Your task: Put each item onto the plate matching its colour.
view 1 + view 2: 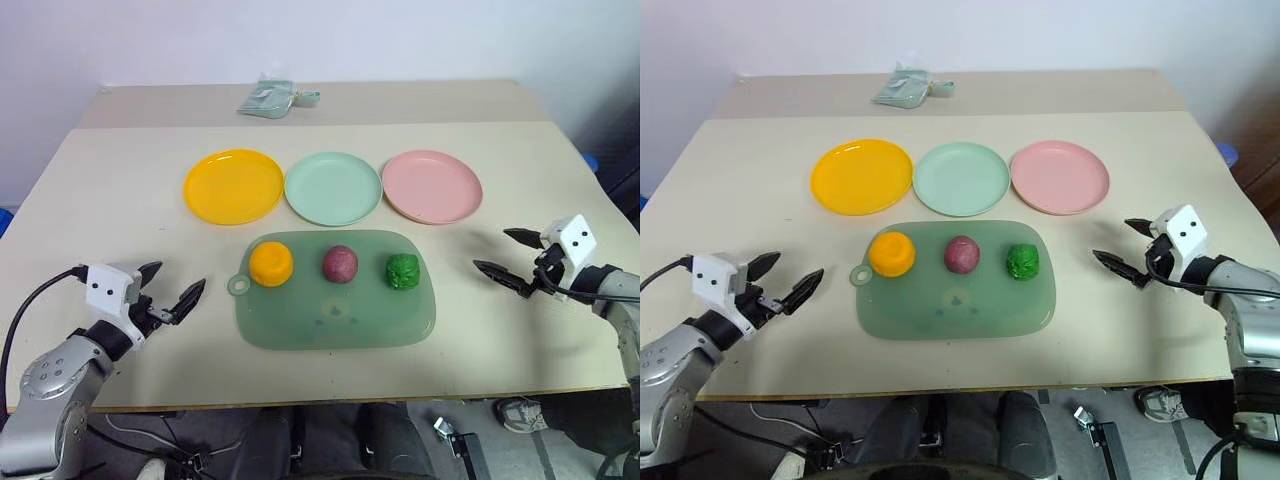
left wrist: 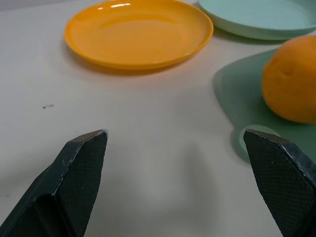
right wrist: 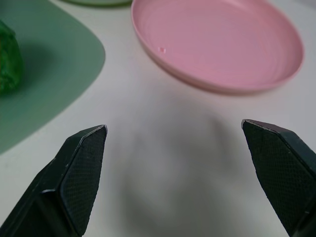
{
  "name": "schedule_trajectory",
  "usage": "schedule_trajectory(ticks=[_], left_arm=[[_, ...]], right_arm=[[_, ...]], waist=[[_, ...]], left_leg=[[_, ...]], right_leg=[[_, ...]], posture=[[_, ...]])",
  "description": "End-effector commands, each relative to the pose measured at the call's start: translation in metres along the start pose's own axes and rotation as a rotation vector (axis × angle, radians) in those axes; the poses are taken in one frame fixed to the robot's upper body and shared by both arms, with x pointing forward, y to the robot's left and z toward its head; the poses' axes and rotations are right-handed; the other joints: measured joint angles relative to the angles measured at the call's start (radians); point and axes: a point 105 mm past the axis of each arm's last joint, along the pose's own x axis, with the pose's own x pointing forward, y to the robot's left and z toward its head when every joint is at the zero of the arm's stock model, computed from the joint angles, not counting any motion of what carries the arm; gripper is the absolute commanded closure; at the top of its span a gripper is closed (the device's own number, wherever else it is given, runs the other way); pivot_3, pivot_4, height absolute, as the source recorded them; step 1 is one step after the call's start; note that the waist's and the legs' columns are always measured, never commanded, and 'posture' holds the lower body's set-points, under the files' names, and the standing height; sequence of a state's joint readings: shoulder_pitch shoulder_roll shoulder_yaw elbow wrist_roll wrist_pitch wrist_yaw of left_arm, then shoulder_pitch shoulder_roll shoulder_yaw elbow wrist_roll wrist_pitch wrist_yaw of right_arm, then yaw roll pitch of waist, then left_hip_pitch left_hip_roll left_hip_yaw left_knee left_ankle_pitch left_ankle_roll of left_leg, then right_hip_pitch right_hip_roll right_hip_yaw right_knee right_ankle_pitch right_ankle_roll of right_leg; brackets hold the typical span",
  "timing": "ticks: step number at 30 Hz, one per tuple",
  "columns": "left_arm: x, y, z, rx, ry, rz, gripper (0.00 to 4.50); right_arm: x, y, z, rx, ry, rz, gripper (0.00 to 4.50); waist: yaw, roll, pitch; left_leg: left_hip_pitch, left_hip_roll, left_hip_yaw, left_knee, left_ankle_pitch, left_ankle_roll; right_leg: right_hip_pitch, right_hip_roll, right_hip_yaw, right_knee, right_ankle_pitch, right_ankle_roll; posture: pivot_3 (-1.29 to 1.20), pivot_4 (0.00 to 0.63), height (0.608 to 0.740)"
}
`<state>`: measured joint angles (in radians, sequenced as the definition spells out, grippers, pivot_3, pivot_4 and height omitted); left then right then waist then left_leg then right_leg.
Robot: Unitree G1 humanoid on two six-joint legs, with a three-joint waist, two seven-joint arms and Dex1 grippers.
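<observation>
Three toy foods lie in a row on a green tray (image 1: 330, 325): an orange ball (image 1: 271, 264) at its left, a maroon-pink ball (image 1: 340, 264) in the middle, a bumpy green lump (image 1: 403, 271) at its right. Behind the tray stand a yellow-orange plate (image 1: 233, 186), a mint green plate (image 1: 333, 188) and a pink plate (image 1: 432, 186), all bare. My left gripper (image 1: 170, 288) hovers open left of the tray's loop handle, nothing between its fingers. My right gripper (image 1: 505, 254) hovers open right of the tray, pointing toward the lump and the pink plate (image 3: 217, 44).
A crumpled grey-green bag (image 1: 270, 99) lies at the far edge of the beige table (image 1: 120, 240). The table's front edge runs nearer to me than both grippers. A blue object (image 1: 588, 160) sits off the table's right side.
</observation>
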<state>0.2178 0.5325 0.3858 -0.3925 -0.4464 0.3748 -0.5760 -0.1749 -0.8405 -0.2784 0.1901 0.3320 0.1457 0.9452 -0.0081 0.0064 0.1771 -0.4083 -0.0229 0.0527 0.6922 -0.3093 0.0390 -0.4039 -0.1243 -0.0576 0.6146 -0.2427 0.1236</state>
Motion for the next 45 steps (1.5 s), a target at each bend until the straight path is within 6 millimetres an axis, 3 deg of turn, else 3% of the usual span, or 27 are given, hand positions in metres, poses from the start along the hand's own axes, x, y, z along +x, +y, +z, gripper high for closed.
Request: schedule_trajectory(ticks=[1, 10, 17, 23, 30, 31, 34, 38, 40, 45], left_arm=[[0.004, -0.002, 0.011, 0.028, -0.039, -0.031, 0.0], [0.018, -0.01, 0.024, 0.015, -0.068, -0.166, 0.0], [0.056, -0.065, 0.052, 0.069, -0.111, -0.522, 0.0], [0.081, -0.082, 0.046, 0.161, -0.056, -0.659, 0.0], [0.097, -0.08, 0.027, 0.238, 0.036, -0.692, 0.0], [0.099, -0.08, 0.029, 0.234, 0.023, -0.692, 0.52], [0.102, -0.075, 0.036, 0.211, -0.017, -0.663, 1.18], [0.107, -0.045, 0.067, 0.075, -0.144, -0.501, 1.18], [0.116, -0.017, 0.085, 0.059, -0.212, -0.324, 1.18], [0.15, 0.027, 0.087, 0.072, -0.112, -0.014, 1.18]], right_arm=[[-0.002, -0.001, 0.016, -0.015, -0.059, -0.034, 0.02], [-0.008, 0.012, 0.027, -0.008, -0.073, -0.053, 0.02], [-0.017, 0.021, 0.024, 0.018, -0.073, -0.089, 0.02], [-0.034, 0.042, 0.03, 0.053, -0.081, -0.034, 0.02], [-0.042, 0.083, 0.035, 0.048, -0.074, 0.092, 0.02], [-0.041, 0.085, 0.035, 0.046, -0.079, 0.09, 0.0], [-0.039, 0.088, 0.036, 0.046, -0.091, 0.084, 0.0], [-0.035, 0.093, 0.038, 0.048, -0.115, 0.105, 0.0], [-0.03, 0.096, 0.042, 0.041, -0.134, 0.12, 0.0], [-0.008, 0.097, 0.062, 0.02, -0.219, 0.128, 0.0]], waist=[[0.001, 0.0, 0.0], [0.002, 0.0, 0.0], [0.024, 0.0, 0.0], [0.022, 0.0, 0.0], [0.022, 0.0, 0.0], [0.024, 0.0, 0.0], [0.024, 0.0, 0.0], [0.022, -0.001, 0.0], [0.023, -0.001, 0.0], [0.024, -0.002, 0.0]], left_leg=[[0.0, 0.0, 0.0, 0.0, 0.0, 0.0], [0.0, 0.0, 0.0, 0.001, 0.0, 0.0], [0.0, 0.0, 0.0, 0.004, 0.0, 0.0], [0.0, 0.0, 0.0, 0.004, 0.0, 0.001], [0.0, 0.0, 0.0, 0.005, 0.0, 0.002], [0.0, 0.0, 0.0, 0.005, 0.0, 0.002], [0.0, 0.0, -0.001, 0.006, -0.001, 0.002], [0.0, 0.001, -0.001, 0.006, -0.001, 0.002], [0.0, 0.001, -0.001, 0.006, 0.0, 0.002], [0.0, -0.001, -0.001, 0.007, -0.001, 0.003]], right_leg=[[0.0, 0.0, 0.0, 0.0, 0.0, 0.0], [0.0, 0.0, 0.0, 0.0, 0.0, 0.0], [0.001, 0.004, -0.001, 0.001, 0.0, 0.0], [0.001, 0.006, -0.001, 0.002, 0.0, 0.0], [0.002, 0.006, -0.001, 0.002, 0.0, 0.001], [0.002, 0.006, -0.001, 0.002, 0.0, 0.001], [0.003, 0.006, -0.001, 0.002, 0.0, 0.001], [0.003, 0.006, -0.001, 0.002, 0.0, 0.001], [0.003, 0.006, -0.001, 0.002, 0.0, 0.001], [0.004, 0.006, -0.001, 0.002, 0.0, 0.001]], posture=[[0.0, 0.15, 0.74], [0.0, 0.15, 0.74], [0.0, 0.15, 0.74], [0.0, 0.15, 0.74], [0.0, 0.15, 0.74], [0.0, 0.15, 0.74], [0.0, 0.15, 0.74], [0.0, 0.15, 0.74], [0.0, 0.15, 0.74], [0.0, 0.15, 0.74]])
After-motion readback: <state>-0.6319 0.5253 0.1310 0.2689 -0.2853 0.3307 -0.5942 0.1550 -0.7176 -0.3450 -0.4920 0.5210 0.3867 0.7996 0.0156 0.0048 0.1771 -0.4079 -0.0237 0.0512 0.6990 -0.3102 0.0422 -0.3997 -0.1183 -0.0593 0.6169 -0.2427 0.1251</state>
